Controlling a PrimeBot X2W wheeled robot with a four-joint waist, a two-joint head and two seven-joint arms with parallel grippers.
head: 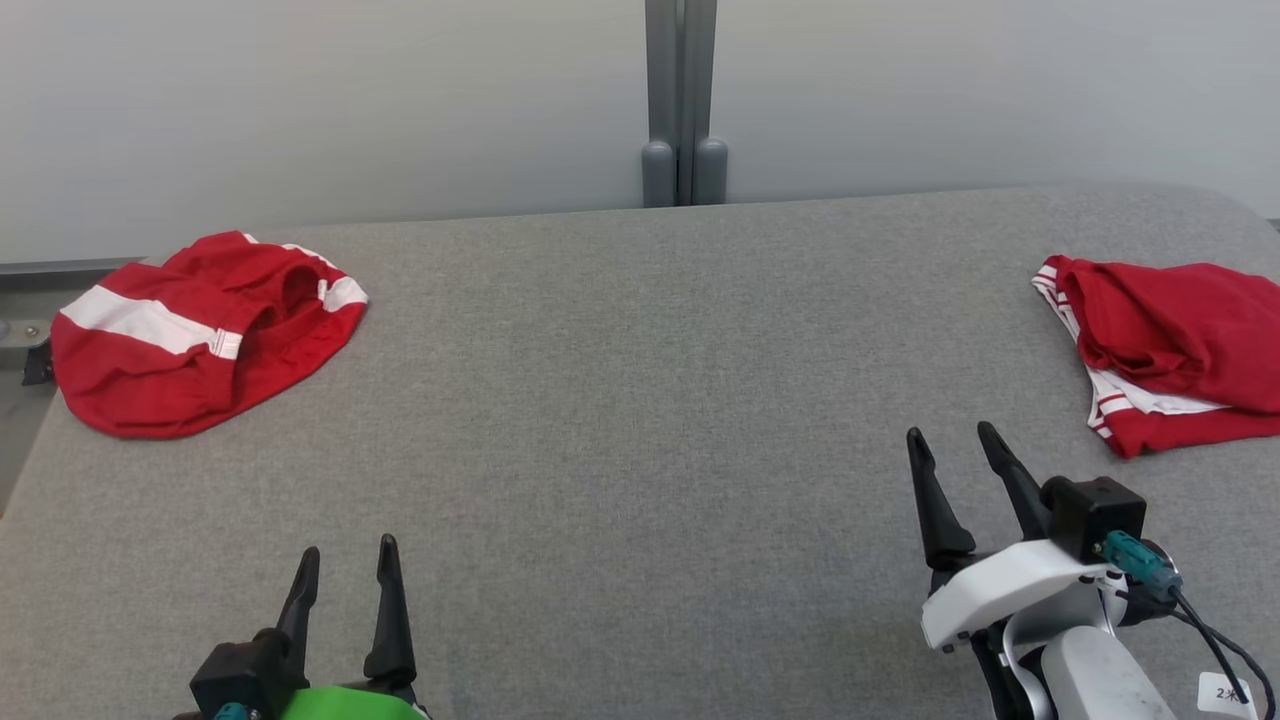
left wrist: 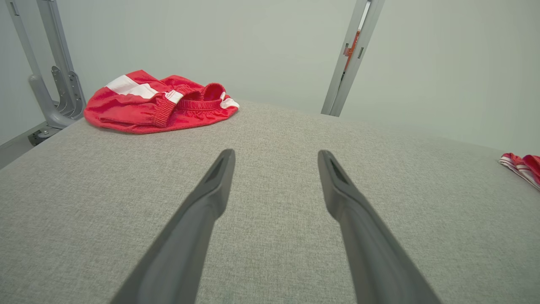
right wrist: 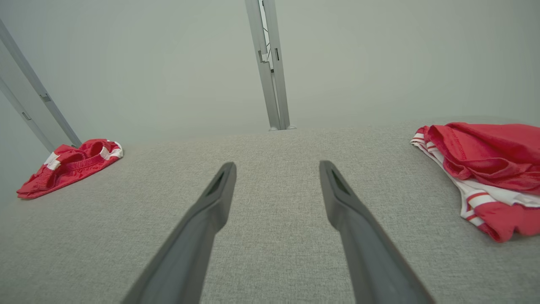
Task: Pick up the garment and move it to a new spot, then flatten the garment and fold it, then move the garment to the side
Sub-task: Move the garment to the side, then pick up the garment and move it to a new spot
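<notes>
Head view: crumpled garment (head: pixel 200 335) well beyond left gripper (head: pixel 350 545)

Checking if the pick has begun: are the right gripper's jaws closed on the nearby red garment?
No: the right gripper holds its jaws apart and empty, short of the red garment, bare table between.

grey fabric table (head: pixel 640 420) backed by a pale wall (head: pixel 300 100) and a grey post (head: pixel 680 90).
</notes>
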